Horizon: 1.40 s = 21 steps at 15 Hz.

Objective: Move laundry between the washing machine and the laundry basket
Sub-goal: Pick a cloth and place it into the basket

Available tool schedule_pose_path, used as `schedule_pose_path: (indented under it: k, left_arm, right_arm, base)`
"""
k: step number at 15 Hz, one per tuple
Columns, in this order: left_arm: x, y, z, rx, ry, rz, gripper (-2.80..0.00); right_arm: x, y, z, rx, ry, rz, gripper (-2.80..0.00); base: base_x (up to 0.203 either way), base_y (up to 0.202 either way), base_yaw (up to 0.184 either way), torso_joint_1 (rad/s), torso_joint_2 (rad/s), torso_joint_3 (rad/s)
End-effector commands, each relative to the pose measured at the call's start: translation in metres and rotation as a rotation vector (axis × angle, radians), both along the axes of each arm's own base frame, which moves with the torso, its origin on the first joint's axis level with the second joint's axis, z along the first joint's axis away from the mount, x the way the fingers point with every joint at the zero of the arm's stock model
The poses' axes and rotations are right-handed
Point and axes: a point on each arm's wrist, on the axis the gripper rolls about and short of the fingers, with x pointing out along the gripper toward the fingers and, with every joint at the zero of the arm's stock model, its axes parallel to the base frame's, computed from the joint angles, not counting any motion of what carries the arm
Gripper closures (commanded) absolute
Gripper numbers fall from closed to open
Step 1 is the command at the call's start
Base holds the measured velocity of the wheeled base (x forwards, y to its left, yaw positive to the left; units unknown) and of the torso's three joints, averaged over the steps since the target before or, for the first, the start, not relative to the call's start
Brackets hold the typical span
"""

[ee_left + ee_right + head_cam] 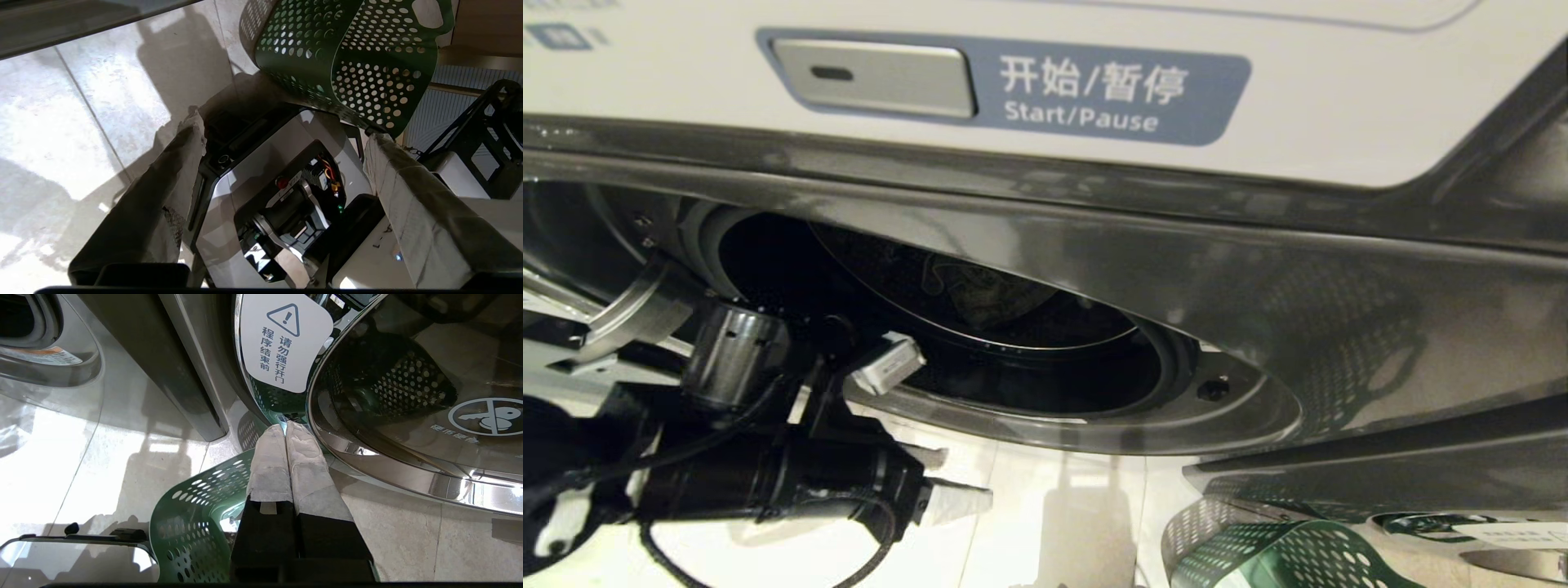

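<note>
A: One dark, crumpled piece of laundry (980, 298) shows dimly inside the round drum of the grey front-loading washing machine (1339, 327), behind the open porthole; its colour and kind cannot be told in that gloom.

B: And the green perforated plastic laundry basket (1282, 555)?

A: It stands on the pale tiled floor (1054, 506) just beside the machine, at the lower right of the head view. The left wrist view shows its holed wall (359, 61) and a handle cut-out, and the right wrist view catches part of its rim (192, 522). Whether anything lies in it cannot be told.

B: Where is the left gripper (919, 429)?

A: Low at the left of the head view, in front of the porthole's lower edge. Its two cloth-wrapped fingers (408, 212) stand wide apart with nothing between them; one fingertip sits at the rim of the opening, the other lower, over the floor. In its own wrist view they frame the robot's white and black base (286, 196).

B: The right gripper (288, 428)?

A: It hangs by the neighbouring machine's open glass door (408, 396), with its wrapped fingers pressed together and empty, tips near the door's chrome ring, above the basket.

B: Anything else?

A: A silver button beside the blue "Start/Pause" label (1086, 90) on the white control panel above the porthole.
</note>
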Motion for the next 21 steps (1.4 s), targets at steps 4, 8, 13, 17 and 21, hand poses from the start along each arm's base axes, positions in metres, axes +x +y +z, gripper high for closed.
schedule_pose_path:
  k: [4,8,13,17,21]
  left_arm:
    - [0.040,-0.049,-0.031,0.055,0.064,0.044,-2.80]
    - [0.092,-0.084,-0.028,0.038,-0.155,0.250,-2.80]
    - [0.123,-0.094,-0.018,0.080,-0.296,0.405,-2.80]
    - [0.151,-0.083,-0.019,0.179,-0.385,0.542,-2.80]
    - [0.173,-0.082,-0.001,0.157,-0.511,0.565,-2.80]
  right_arm:
    - [0.000,0.000,0.000,0.000,0.001,0.001,0.00]
    - [0.000,0.000,0.000,0.000,0.001,0.001,0.00]
    - [0.000,0.000,0.000,0.000,0.001,0.001,0.00]
    - [0.000,0.000,0.000,0.000,0.001,0.001,0.00]
    - [0.000,0.000,0.000,0.000,0.001,0.001,0.00]
  base:
    - [0.000,0.000,0.000,0.000,0.00,0.000]
    - [0.000,0.000,0.000,0.000,0.00,0.000]
    - [0.000,0.000,0.000,0.000,0.00,0.000]
    - [0.000,0.000,0.000,0.000,0.00,0.000]
    - [0.000,0.000,0.000,0.000,0.00,0.000]
